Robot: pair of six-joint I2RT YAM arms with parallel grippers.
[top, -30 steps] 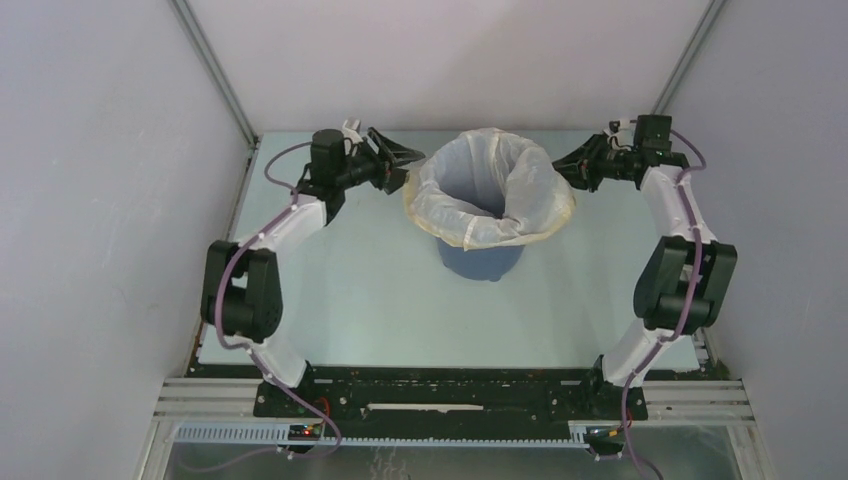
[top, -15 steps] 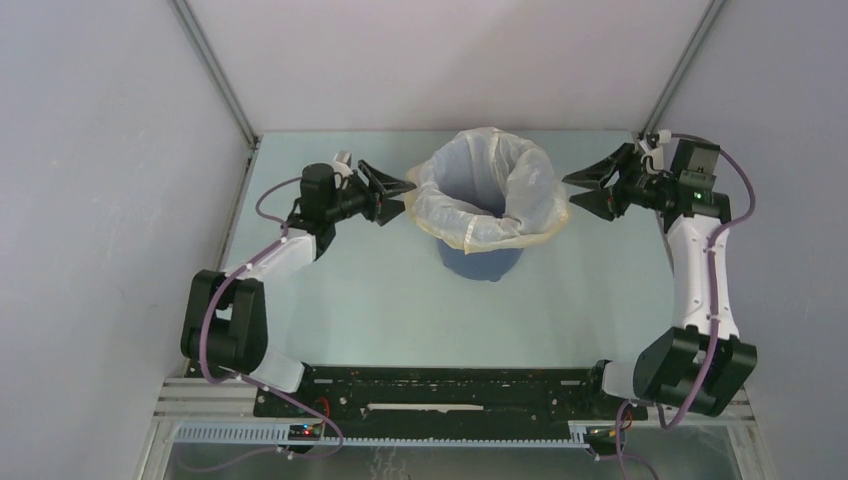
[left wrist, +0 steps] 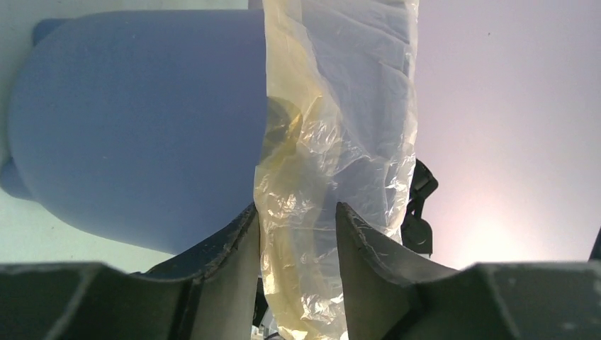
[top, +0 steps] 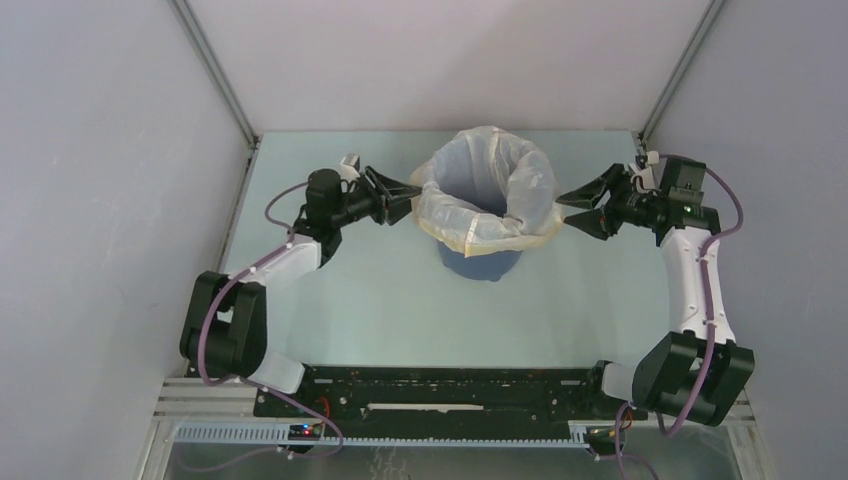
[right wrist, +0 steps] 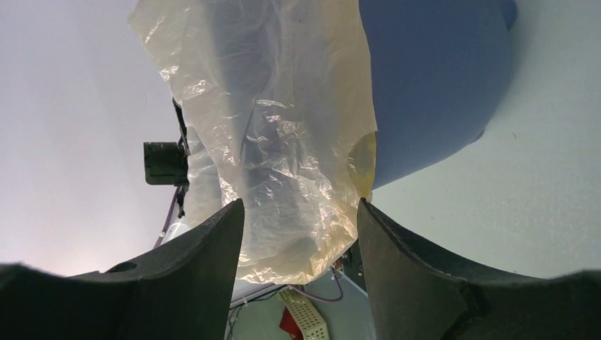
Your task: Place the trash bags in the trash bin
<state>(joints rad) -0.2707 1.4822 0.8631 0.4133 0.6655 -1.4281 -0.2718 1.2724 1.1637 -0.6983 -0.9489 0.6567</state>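
The trash bin (top: 481, 263), a round blue bucket, stands at the middle back of the table. The trash bag (top: 470, 218), whitish-cream crinkly plastic, lines it, with its rim folded out over the bucket's edge. My left gripper (top: 409, 199) is open at the bin's left side, and the bag's overhang (left wrist: 319, 142) hangs between its jaws (left wrist: 298, 212), next to the bin wall (left wrist: 142, 127). My right gripper (top: 564, 211) is open at the bin's right side. The bag's edge (right wrist: 276, 127) hangs just beyond its jaws (right wrist: 301, 209), beside the bin (right wrist: 425, 92).
Grey enclosure walls stand left, right and behind, with aluminium posts (top: 212, 70) at the back corners. The pale green tabletop (top: 400, 300) lies bare in front of the bin. A black frame rail (top: 450, 390) runs along the near edge.
Both grippers have shifted nearer along the bin's sides. The right arm swung out to the right, then back in towards the bag's edge. The right gripper has opened wider, and the left is closing.
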